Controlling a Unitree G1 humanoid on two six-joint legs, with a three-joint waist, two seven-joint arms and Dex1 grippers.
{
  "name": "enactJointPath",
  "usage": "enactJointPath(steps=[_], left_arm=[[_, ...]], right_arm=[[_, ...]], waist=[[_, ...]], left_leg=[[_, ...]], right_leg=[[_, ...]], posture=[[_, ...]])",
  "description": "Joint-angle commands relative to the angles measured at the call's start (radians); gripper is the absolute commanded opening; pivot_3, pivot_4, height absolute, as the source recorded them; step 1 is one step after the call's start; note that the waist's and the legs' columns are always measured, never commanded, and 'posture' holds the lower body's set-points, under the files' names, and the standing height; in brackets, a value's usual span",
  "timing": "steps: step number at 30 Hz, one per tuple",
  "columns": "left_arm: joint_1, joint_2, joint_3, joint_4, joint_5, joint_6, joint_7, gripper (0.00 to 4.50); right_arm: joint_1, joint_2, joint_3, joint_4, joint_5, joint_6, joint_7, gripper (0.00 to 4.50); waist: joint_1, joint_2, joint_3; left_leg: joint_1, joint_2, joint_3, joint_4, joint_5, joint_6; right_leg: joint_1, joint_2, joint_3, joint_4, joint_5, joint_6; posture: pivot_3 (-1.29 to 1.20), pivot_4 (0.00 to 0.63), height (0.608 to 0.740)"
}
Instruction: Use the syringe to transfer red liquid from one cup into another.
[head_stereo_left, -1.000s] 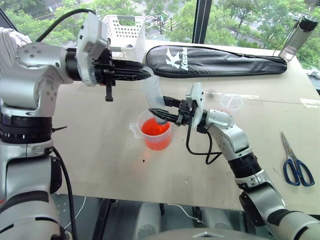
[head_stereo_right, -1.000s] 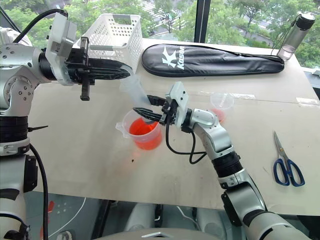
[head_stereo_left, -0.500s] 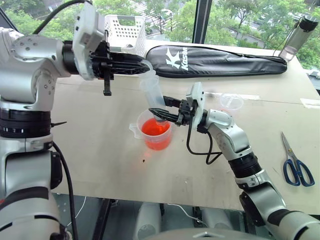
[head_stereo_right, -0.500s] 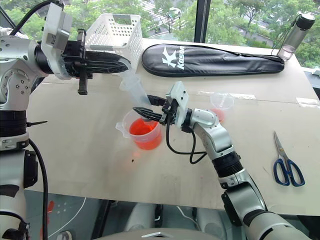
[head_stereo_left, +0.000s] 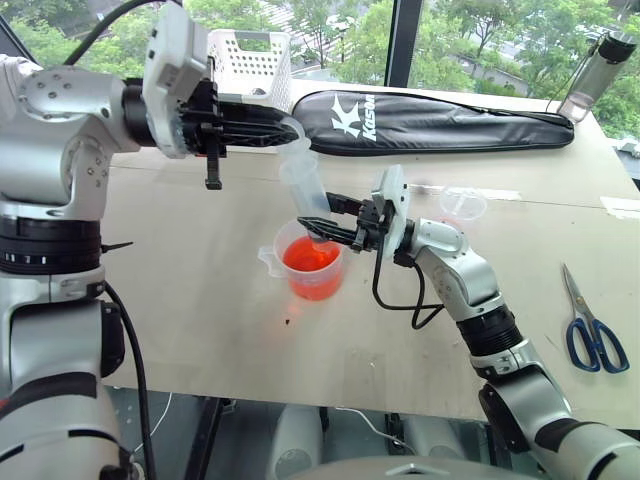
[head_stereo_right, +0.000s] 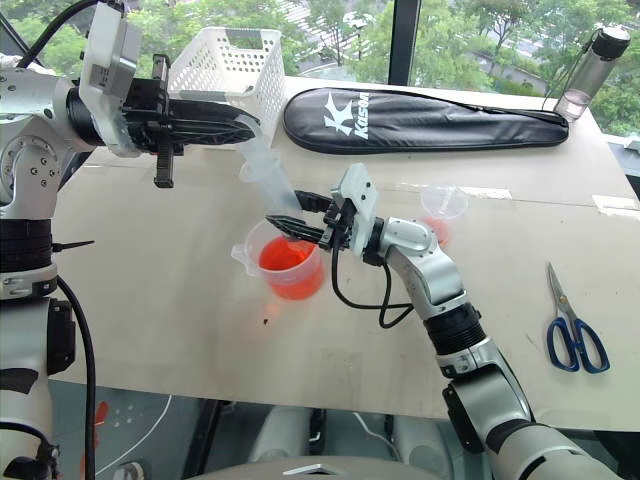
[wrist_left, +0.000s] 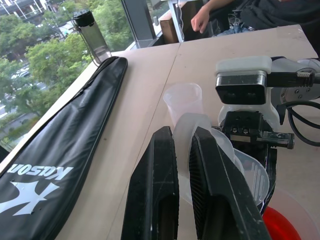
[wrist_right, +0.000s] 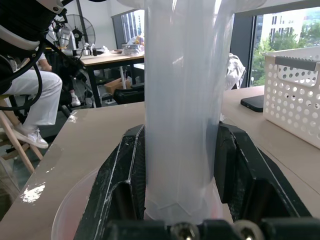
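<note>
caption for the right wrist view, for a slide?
Right claw shut on the syringe barrel, held upright over the beaker.

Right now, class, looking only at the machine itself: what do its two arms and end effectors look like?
Both arms are silver-grey metal segments with black joint rings. Each wrist carries a white camera block. The left end effector and right end effector each have two long black fingers, ribbed on the inner faces. Black cables loop from the left shoulder and under the right wrist.

Left arm raised, reaching from 9 o'clock toward 3, left gripper (head_stereo_right: 255, 131) level, fingers pinched together on the syringe (head_stereo_left: 306, 184) top, right arm stretched toward 10 o'clock, right gripper (head_stereo_left: 322, 222) clamping the barrel's lower end.
</note>
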Motion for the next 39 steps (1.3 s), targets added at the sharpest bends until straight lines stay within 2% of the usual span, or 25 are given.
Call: enactJointPath(steps=[1,13,17,21,24,26,27,34,37,39], left_arm=[[-0.079,0.023,0.076,0.049,0.049,-0.034,0.088,0.0],[-0.045,0.024,0.087,0.02,0.037,-0.018,0.1,0.0],[-0.021,0.03,0.107,0.007,0.007,0.037,0.103,0.0],[0.014,0.034,0.161,-0.04,-0.058,0.131,0.122,1.68],[0.03,0.029,0.213,-0.046,-0.102,0.206,0.17,3.12],[0.042,0.038,0.251,-0.049,-0.158,0.292,0.181,4.25],[0.049,0.044,0.271,-0.05,-0.19,0.338,0.185,4.49],[0.073,0.003,0.427,-0.052,-0.397,0.576,0.334,4.5],[0.099,-0.024,0.487,-0.063,-0.464,0.621,0.4,4.5],[0.146,-0.018,0.483,-0.116,-0.474,0.615,0.385,4.5]], right_arm=[[0.006,0.014,0.093,-0.065,0.014,0.004,0.105,1.44],[0.002,0.013,0.09,-0.06,0.013,-0.008,0.103,1.44],[-0.004,0.027,0.068,-0.061,0.034,-0.002,0.088,1.44],[-0.02,0.038,0.031,-0.093,0.08,0.034,0.069,1.44],[-0.028,0.044,0.007,-0.13,0.123,0.072,0.059,1.44],[-0.033,0.051,-0.012,-0.157,0.16,0.103,0.047,1.44],[-0.036,0.056,-0.022,-0.171,0.179,0.118,0.04,1.44],[-0.06,0.091,-0.088,-0.221,0.257,0.185,-0.026,1.44],[-0.064,0.096,-0.105,-0.219,0.255,0.181,-0.059,1.44],[-0.073,0.097,-0.113,-0.209,0.234,0.171,-0.088,1.44]], waist=[[0.0,0.0,0.0],[0.0,0.0,0.0],[0.0,0.0,0.0],[-0.005,0.0,0.0],[-0.002,0.0,0.0],[-0.002,0.0,0.0],[-0.002,0.0,0.0],[-0.001,-0.001,0.0],[-0.001,-0.001,0.0],[-0.002,-0.001,0.0]], left_leg=[[0.0,0.0,0.0,0.0,0.0,0.0],[0.0,0.0,0.0,0.0,0.0,0.0],[0.0,0.0,0.0,0.0,0.0,0.0],[0.0,0.0,0.0,0.0,0.0,0.0],[0.0,0.0,-0.001,0.0,0.0,0.0],[0.0,0.0,-0.001,0.0,0.0,0.0],[0.0,0.0,-0.001,0.0,0.0,0.0],[0.0,0.0,-0.001,0.0,0.0,0.0],[0.0,0.0,-0.002,0.0,0.0,0.0],[0.0,0.0,-0.001,0.0,0.0,0.0]], right_leg=[[0.0,0.0,0.0,0.0,0.0,0.0],[0.0,0.0,0.0,0.0,0.0,0.0],[0.0,0.0,0.0,0.0,0.0,0.0],[0.0,0.0,0.0,0.0,0.0,0.0],[0.0,0.0,0.0,0.0,0.0,0.0],[0.0,0.0,0.0,0.0,0.0,0.0],[0.0,0.0,0.0,0.0,0.0,0.0],[0.0,0.0,-0.001,0.001,0.0,0.0],[0.0,0.0,-0.001,0.001,0.0,0.0],[0.0,0.0,-0.001,0.001,0.0,0.0]], posture=[[0.0,0.15,0.724],[0.0,0.15,0.724],[0.0,0.15,0.724],[0.0,0.15,0.724],[0.0,0.15,0.724],[0.0,0.15,0.724],[0.0,0.15,0.724],[0.0,0.15,0.724],[0.0,0.15,0.724],[0.0,0.15,0.724]])
